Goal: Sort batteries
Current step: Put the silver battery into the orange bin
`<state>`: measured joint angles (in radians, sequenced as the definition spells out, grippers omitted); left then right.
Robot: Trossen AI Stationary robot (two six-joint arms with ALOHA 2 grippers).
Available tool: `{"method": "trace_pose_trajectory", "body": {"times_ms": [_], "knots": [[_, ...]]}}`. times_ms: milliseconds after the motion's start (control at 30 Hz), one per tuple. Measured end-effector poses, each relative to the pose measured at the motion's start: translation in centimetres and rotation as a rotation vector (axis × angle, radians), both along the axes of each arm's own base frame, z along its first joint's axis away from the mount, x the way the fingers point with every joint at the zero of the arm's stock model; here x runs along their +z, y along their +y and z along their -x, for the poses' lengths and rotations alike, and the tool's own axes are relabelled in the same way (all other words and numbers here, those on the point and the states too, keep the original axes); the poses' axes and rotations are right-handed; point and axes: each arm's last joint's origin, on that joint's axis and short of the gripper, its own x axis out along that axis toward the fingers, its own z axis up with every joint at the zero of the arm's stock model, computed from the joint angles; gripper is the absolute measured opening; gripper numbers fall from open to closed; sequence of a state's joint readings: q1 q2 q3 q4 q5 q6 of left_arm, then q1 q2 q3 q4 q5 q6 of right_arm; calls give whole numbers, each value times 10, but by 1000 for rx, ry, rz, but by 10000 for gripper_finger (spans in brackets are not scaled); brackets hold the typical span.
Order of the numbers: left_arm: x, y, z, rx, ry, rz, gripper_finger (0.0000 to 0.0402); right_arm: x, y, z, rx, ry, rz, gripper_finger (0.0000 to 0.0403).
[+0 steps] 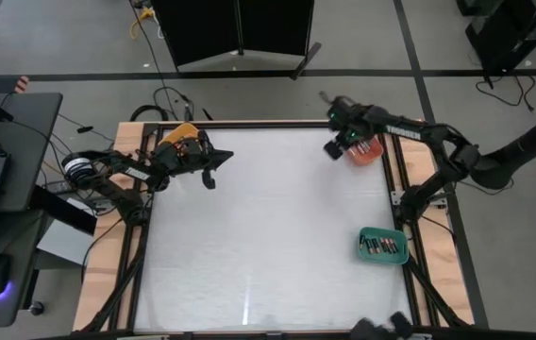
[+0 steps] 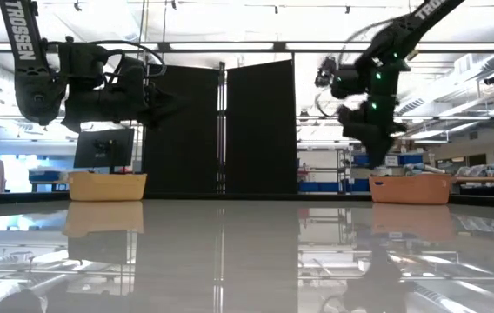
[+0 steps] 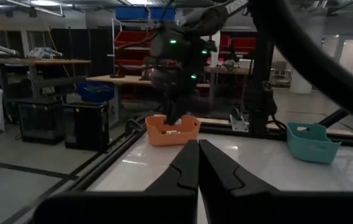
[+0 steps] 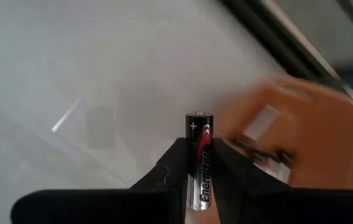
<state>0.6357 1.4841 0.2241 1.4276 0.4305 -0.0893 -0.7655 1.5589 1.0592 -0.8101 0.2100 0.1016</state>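
**Right wrist view: battery clamped in my right hand beside the red-orange tray**

Right wrist view shows my right hand (image 4: 199, 168) clamped on one battery (image 4: 199, 158). The cell stands upright between my two dark fingers (image 4: 167, 165), its plus end pointing away from the wrist; its body is black and red with printed lettering. Past the fingers lies the pale counter (image 4: 71, 62), and just beside the held cell a red-orange tray (image 4: 307, 134) appears blurred, with what seem to be further cells inside it; I cannot count them.

From above, my right hand (image 1: 337, 146) hangs at the far right corner of the counter (image 1: 268, 236), touching or just over the inner edge of the red-orange tray (image 1: 367, 153). Nearer along the same right edge, well apart from my hand, a green tray (image 1: 382, 246) holds several batteries (image 1: 381, 247) lying side by side.

My left hand (image 1: 213, 168) waits at the far left of the counter, raised off the surface, near an orange tray (image 1: 181, 132) at the far left corner. Its fingers (image 3: 186, 171) are pressed together with nothing between them.

At counter level, the orange tray (image 2: 108, 186) and the red-orange tray (image 2: 410, 189) sit at opposite ends of the far edge, with my right arm coming down over the latter.
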Motion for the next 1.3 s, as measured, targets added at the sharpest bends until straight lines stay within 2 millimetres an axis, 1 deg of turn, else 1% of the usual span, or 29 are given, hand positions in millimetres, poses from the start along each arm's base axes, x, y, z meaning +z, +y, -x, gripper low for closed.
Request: {"method": "trace_pose_trajectory", "body": {"times_ms": [100, 167, 267, 400, 567, 800, 1133, 1167, 1300], "knots": [[-1, 0, 0, 0, 7, 6, 12, -1, -15, 20, -163, 3, -17, 56], [-1, 0, 0, 0, 8, 6, 12, -5, -23, 29, -234, 5, -30, 56], [-1, 0, 0, 0, 8, 6, 12, -11, -32, 37, -317, 2, -41, 56], [-1, 0, 0, 0, 8, 6, 12, -20, -41, 43, -423, -1, -58, 57], [-1, 0, 0, 0, 7, 7, 12, -28, -48, 46, -524, -19, -64, 57], [-1, 0, 0, 0, 7, 7, 12, -37, -52, 45, -632, -35, -72, 57], [-1, 0, 0, -10, 5, 25, 12, -60, -61, 40, -664, -23, -90, 63], [-1, 0, 0, -11, 5, 25, 12, -63, -60, 40, -663, -14, -98, 67], [-1, 0, 0, -13, 5, 25, 12, -64, -63, 38, -641, -25, -82, 95]]}}
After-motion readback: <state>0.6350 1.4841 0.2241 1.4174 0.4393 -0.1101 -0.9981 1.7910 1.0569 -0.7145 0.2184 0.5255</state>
